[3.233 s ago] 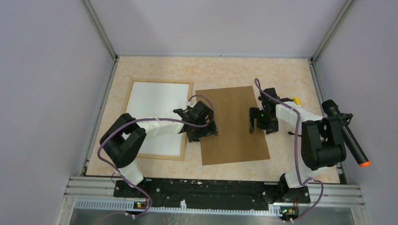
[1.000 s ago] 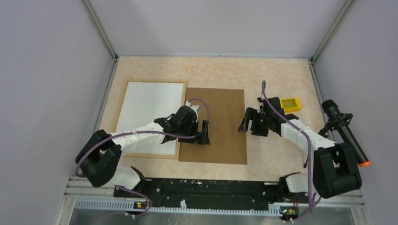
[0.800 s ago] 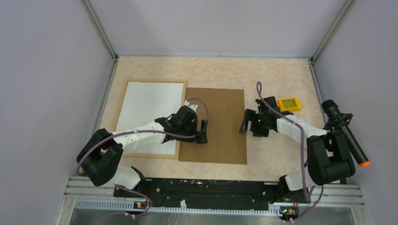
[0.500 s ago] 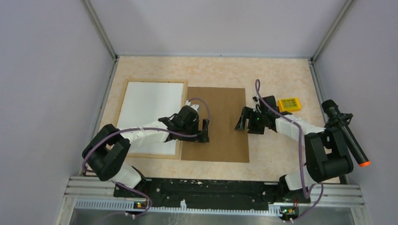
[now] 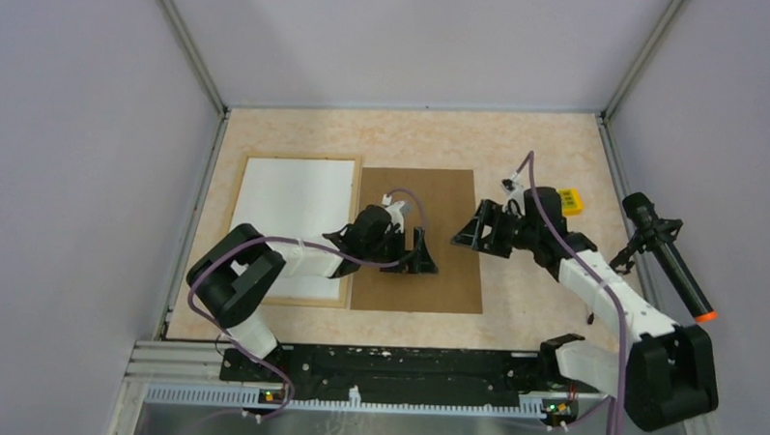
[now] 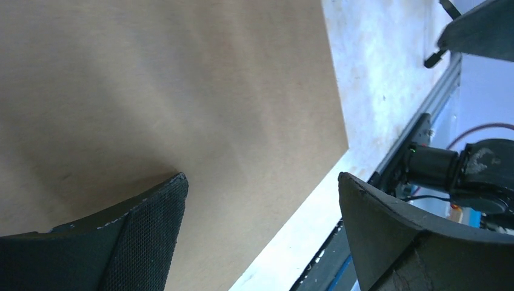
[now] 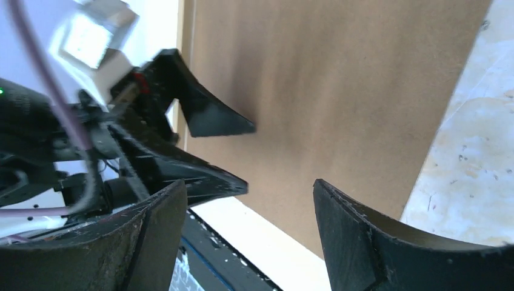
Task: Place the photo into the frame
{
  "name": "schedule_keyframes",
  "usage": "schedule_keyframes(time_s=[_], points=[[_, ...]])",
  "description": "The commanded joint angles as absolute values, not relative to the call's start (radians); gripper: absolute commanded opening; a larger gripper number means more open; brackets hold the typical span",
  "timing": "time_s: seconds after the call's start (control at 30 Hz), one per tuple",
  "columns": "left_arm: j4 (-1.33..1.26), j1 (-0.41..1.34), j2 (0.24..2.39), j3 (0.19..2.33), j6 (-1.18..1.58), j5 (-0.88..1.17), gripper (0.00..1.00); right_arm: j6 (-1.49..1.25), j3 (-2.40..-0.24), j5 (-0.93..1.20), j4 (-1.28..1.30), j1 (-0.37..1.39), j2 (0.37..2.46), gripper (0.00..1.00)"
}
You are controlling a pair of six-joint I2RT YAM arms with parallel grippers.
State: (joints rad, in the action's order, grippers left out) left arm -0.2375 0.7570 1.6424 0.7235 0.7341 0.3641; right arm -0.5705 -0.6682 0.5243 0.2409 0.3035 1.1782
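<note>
Brown board (image 5: 427, 287) lies flat at mid-table. Left gripper (image 5: 414, 257), jaws spread, is over its middle. Right gripper (image 5: 470, 234), jaws spread, is at its right edge. Frame (image 5: 301, 157), with a white mat (image 5: 295, 200) inside, lies just beside the board's left edge. Yellow box lies far right, partly hidden behind the right arm.

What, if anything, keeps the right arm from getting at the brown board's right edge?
Probably nothing, so yes. The right gripper hangs open at the brown board's right edge, with bare table beside it. The left gripper, also open, is over the board's middle, clear of that edge.
</note>
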Motion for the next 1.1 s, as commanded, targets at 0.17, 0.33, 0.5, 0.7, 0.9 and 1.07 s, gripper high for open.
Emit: schedule_keyframes(time_s=[0.17,0.33,0.5,0.7,0.9,1.07], points=[[-0.172,0.853,1.807,0.762,0.762,0.473,0.99,-0.531,-0.743,0.023,0.583,0.295,1.034,0.76],[0.075,0.858,1.677,0.825,0.699,0.275,0.99,-0.511,-0.788,-0.021,0.666,0.312,1.132,0.91],[0.432,0.857,1.536,0.868,0.705,0.094,0.99,-0.483,-0.859,-0.037,0.731,0.410,1.261,0.96],[0.565,0.861,1.380,0.735,0.844,0.110,0.99,-0.456,-0.841,0.056,0.668,0.441,1.272,0.99],[0.637,0.861,1.344,0.718,0.876,0.012,0.99,-0.509,-0.788,0.098,0.635,0.445,1.277,0.99],[0.624,0.861,1.380,0.719,0.883,0.008,0.99,-0.580,-0.796,0.010,0.702,0.449,1.361,0.99]])
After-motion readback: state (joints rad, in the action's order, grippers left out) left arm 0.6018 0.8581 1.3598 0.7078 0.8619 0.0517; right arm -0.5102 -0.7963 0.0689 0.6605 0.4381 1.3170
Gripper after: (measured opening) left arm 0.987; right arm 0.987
